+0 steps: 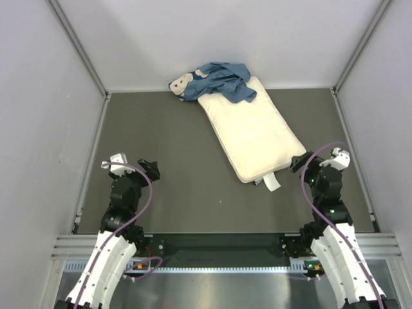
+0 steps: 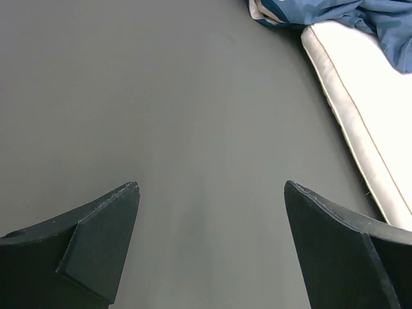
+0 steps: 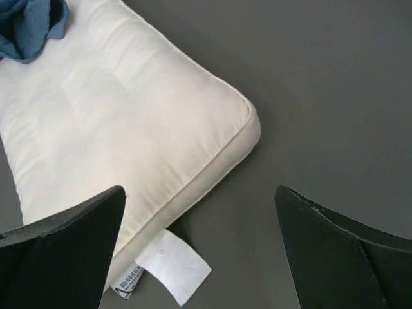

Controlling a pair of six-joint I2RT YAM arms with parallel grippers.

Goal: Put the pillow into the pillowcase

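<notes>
The cream-white pillow (image 1: 251, 132) lies diagonally on the dark table, its white tag (image 1: 271, 183) at the near short end. The blue pillowcase (image 1: 219, 82) is crumpled at the back, draped over the pillow's far end. My left gripper (image 1: 152, 168) is open and empty at the near left, well clear of both; its view shows the pillow's edge (image 2: 360, 122) and the pillowcase (image 2: 360, 16) at the top right. My right gripper (image 1: 300, 161) is open and empty just right of the pillow's near corner; its view shows the pillow (image 3: 122, 116), the tag (image 3: 170, 265) and a bit of pillowcase (image 3: 29, 26).
Grey walls enclose the table on the left, right and back, with metal posts (image 1: 77, 45) at the back corners. A metal rail (image 1: 219, 248) runs along the near edge between the arm bases. Dark table surface (image 1: 167, 148) lies left of the pillow.
</notes>
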